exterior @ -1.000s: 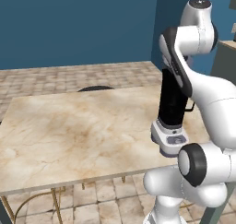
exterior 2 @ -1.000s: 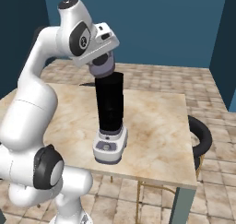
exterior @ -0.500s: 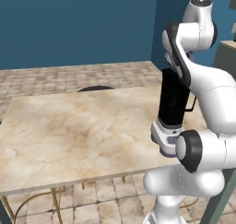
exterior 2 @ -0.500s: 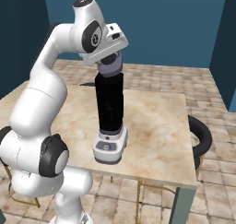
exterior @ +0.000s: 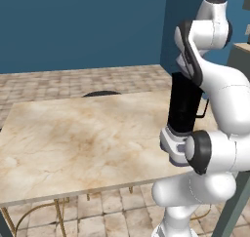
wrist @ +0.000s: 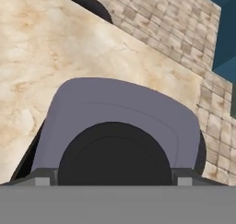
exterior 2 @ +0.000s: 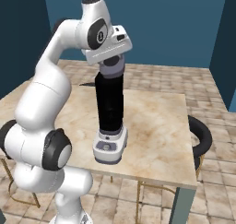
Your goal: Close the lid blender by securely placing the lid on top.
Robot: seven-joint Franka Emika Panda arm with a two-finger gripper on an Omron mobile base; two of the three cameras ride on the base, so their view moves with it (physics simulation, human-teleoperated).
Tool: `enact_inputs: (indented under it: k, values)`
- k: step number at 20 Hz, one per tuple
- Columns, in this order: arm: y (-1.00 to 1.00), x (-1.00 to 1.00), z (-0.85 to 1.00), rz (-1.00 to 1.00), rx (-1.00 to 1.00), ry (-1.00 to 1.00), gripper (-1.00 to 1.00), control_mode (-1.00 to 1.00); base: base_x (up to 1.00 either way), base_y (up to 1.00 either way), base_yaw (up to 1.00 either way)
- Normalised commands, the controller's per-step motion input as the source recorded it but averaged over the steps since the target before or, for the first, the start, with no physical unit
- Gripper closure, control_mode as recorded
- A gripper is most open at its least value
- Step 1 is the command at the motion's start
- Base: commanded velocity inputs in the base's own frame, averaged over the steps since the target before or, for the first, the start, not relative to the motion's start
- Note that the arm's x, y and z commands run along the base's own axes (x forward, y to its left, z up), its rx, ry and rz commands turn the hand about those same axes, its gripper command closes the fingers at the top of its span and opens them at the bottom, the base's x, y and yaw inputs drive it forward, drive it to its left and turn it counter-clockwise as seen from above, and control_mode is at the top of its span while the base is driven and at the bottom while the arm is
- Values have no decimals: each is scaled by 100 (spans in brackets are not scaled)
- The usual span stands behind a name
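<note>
Lid [wrist: 120, 112] is just above blender [exterior 2: 109, 109], near counter [exterior: 73, 138] front edge. Gripper [exterior 2: 112, 61] right above, jaws holding lid, likely to press it snug.

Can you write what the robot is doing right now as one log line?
step: closing blender | lid: just above jar top | tool: above lid, gripping it | blender: upright on table

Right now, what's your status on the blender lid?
Gripper over the blender, fingers on the lid's dark knob; lid is clamped. Lid is held just over the jar mouth. Nothing in the way on the table.
</note>
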Motion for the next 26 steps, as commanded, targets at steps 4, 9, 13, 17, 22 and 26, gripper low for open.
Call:
enact_inputs:
  k: [4, 9, 13, 17, 22, 26]
  values:
    - [1, 5, -6, -12, 0, 9, 100, -100, 0, 0, 0]
    - [0, 9, -11, -13, 0, 11, 100, -100, 0, 0, 0]
    - [0, 7, -2, -8, 1, 11, 100, -100, 0, 0, 0]
    - [0, 0, -1, -7, 4, 11, 100, -100, 0, 0, 0]
    - [0, 0, 0, -7, 6, 9, 100, -100, 0, 0, 0]
    - [1, 0, -2, -4, 8, 0, 100, -100, 0, 0, 0]
